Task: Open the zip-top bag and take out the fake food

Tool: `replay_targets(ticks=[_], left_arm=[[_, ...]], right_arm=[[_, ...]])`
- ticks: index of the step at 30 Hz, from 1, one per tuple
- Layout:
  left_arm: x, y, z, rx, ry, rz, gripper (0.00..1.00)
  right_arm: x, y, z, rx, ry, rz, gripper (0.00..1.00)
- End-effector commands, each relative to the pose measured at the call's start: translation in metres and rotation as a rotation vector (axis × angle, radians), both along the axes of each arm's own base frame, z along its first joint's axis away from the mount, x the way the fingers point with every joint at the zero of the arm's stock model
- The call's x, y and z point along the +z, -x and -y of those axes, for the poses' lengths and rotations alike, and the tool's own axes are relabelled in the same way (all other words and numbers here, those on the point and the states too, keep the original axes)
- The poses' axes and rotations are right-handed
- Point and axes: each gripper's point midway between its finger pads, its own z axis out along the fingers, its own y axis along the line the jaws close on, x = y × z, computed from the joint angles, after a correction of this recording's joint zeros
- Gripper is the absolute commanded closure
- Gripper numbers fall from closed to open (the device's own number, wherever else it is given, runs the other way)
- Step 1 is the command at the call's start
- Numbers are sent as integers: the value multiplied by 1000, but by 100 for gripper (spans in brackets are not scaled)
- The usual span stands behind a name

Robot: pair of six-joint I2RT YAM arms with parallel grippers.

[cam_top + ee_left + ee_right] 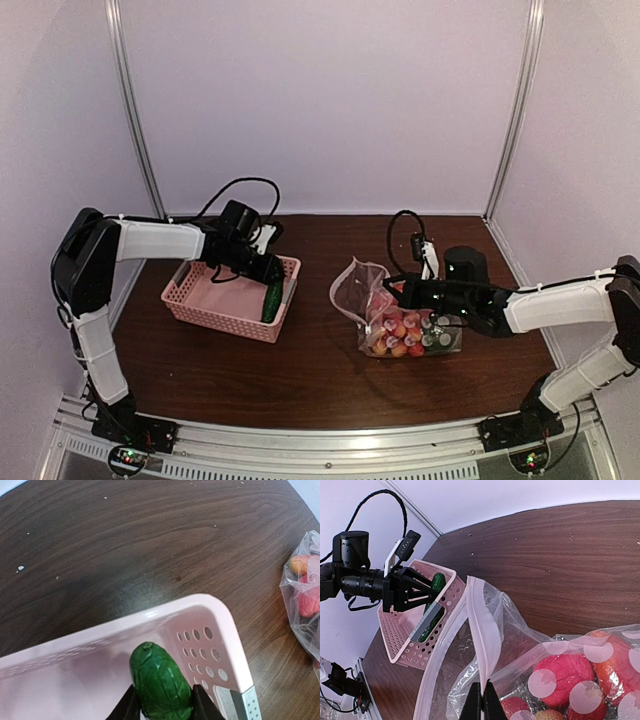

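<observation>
The zip-top bag lies on the dark wood tabletop, right of centre. It is clear, crinkly plastic printed with large white polka dots, with a pale zip strip running along its mouth. The mouth is open: its left side stands up in a loose loop, while the rest of the bag slumps flat on the wood.

Inside, at the low end, sits the fake food: rounded pinkish-red and orange pieces packed together, seen through the film and partly masked by the dots. From above, a few darker pieces show at the right end of the pile, too small to name.

My right gripper is clenched on the bag at its zip strip, the two fingers pressed tight together with the strip running down between them. It reaches in from the right, just above the pile of food.

Well apart on the left stands a pink perforated basket with grey handles at its ends and round holes in its walls. My left gripper hangs over the basket's right end, grasping a bumpy dark green cucumber between its fingers. The cucumber points down into the basket; I cannot tell if its tip touches the floor of the basket.
</observation>
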Motion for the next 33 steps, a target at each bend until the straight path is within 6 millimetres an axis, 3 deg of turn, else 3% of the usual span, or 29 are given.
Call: replay_targets(ticks=[1,5,9,14,18,24,27,33], left_arm=[[-10,0,-1,-19,-14,-14,65],[-5,0,-3,-8,-17,-7,54],[12,1,-5,2,1,22,43],[52,1,-9,28,44,103,39],[97,10,1,10,187,176,39],[135,47,58,-146,347,234,41],[140,58,85,-190,398,234,45],[129,81,142,-288,436,195,53]], right_arm=[[5,-4,2,-4,4,18,100],[7,-2,0,9,0,20,100],[10,-1,-3,28,-10,23,100],[17,2,-7,50,-25,32,100],[20,3,-8,59,-31,38,100],[30,5,-9,69,-51,49,100],[38,6,-10,75,-61,57,100],[50,9,-9,80,-77,72,100]])
